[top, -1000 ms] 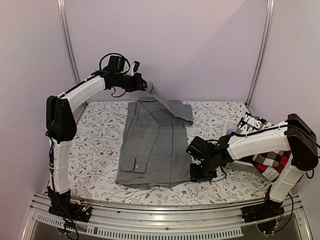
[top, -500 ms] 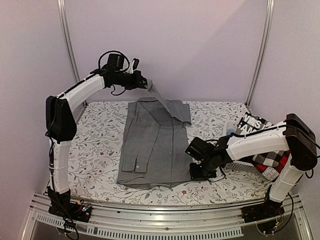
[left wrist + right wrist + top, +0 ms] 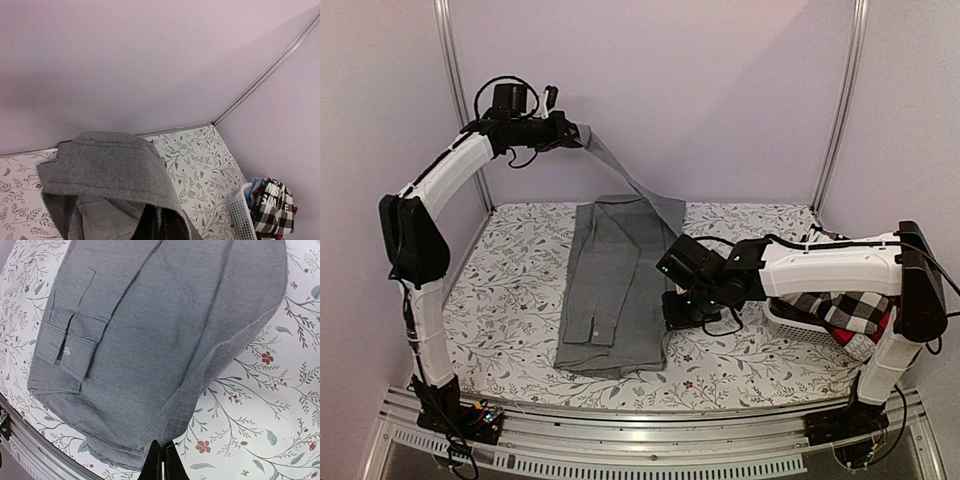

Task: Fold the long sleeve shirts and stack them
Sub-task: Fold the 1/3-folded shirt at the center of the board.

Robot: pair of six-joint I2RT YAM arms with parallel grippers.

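Plain mid-grey collared cloth shirt (image 3: 610, 300) is lying on the floral-print table (image 3: 510, 300), long axis running far-to-near. Left gripper (image 3: 580, 136) is pinching its far end aloft. Right gripper (image 3: 670, 320) is pinching the near right edge, with the shirt body lying to its left.

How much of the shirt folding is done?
Barely started. The grey shirt lies partly folded, one sleeve laid on it. Right now the left tool holds its far end up high and the right tool pinches its side edge. The checked shirts wait in the basket; nothing is stacked.
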